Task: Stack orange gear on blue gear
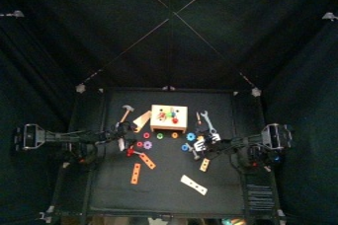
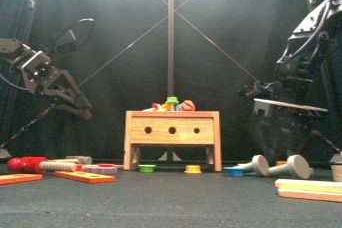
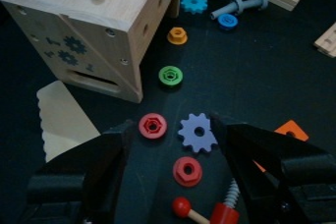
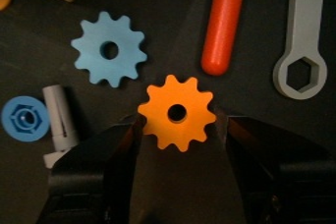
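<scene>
In the right wrist view the orange gear [image 4: 179, 113] lies flat on the black table. A light blue gear [image 4: 109, 47] lies flat just beside it, apart from it. My right gripper [image 4: 180, 130] is low over the orange gear, jaws open, one on each side of it. In the top view this gripper [image 1: 201, 143] is right of the table's middle. My left gripper [image 3: 184, 174] hangs open and empty above a purple gear [image 3: 198, 131], at the left in the top view [image 1: 122, 142].
A wooden box [image 2: 171, 132] with pegs on top stands mid-table. A red-orange handle [image 4: 223, 22], a grey wrench [image 4: 305, 41] and a blue nut [image 4: 27, 118] lie near the gears. Red nuts [image 3: 152, 126] and a green nut [image 3: 171, 74] lie beside the box.
</scene>
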